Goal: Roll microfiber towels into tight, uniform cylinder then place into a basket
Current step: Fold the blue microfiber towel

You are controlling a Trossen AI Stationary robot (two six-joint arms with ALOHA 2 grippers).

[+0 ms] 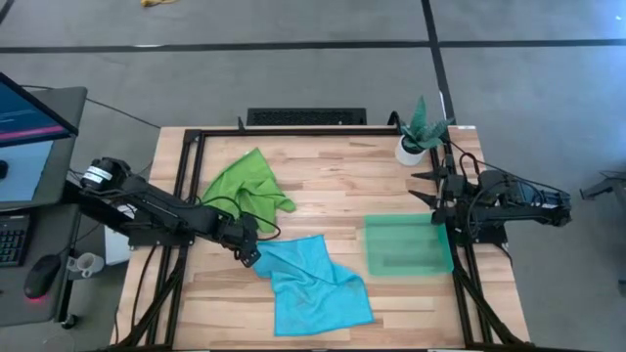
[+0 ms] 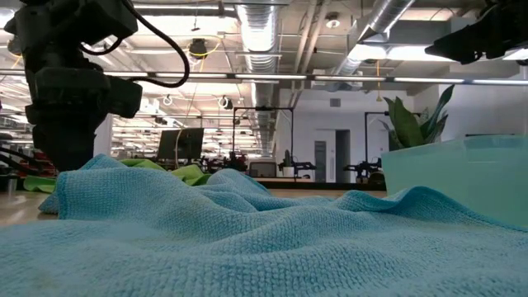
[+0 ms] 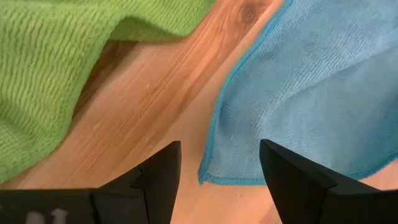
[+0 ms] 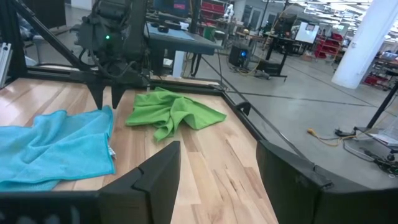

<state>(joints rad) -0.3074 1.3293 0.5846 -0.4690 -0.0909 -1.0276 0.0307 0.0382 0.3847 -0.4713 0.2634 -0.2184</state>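
The blue towel (image 2: 247, 239) lay nearest the low camera, spread in soft folds over the near middle of the table (image 1: 333, 181), a pale wooden top inside a black frame. From above, the blue towel (image 1: 311, 284) lay loose and unrolled, with one corner reaching toward the left. The green towel (image 1: 245, 186) lay crumpled at the far left of the table, just apart from the blue one, with bare wood between them. The basket (image 1: 406, 244) stood on the right side, near the table's right edge, with nothing visible in it. A potted plant (image 1: 421, 132) stood at the far right corner. Beyond the table was grey floor; a monitor (image 1: 29, 112) and a mouse (image 1: 41, 277) sat on a desk to the left. The low view looked into a large room with ceiling ducts and strip lights.

The left arm reached in low from the left, its wrist turned down toward the table. The left claw (image 1: 246, 252) hung released, fingers (image 3: 158, 177) spread, just above the blue towel's far left corner (image 3: 217, 174), which lay between the fingers without a grip on it. The green towel lay just beyond it.

The right arm waited folded at the right edge, its right claw (image 1: 427, 186) released and pointing left, raised above the table beside the basket's far corner, well apart from both towels.
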